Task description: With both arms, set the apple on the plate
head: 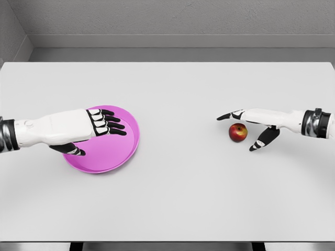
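A red apple [238,132] lies on the white table, right of the middle. My right hand [246,127] reaches in from the right edge with its fingers spread around the apple, index finger above it and thumb below; whether they touch it I cannot tell. A magenta plate [124,146] lies left of the middle. My left hand [102,128] hovers flat over the plate's left half, fingers relaxed and holding nothing, hiding part of the plate.
The white table [178,198] fills most of the view, with its front edge at the bottom. A grey wall and floor strip run behind the table's far edge.
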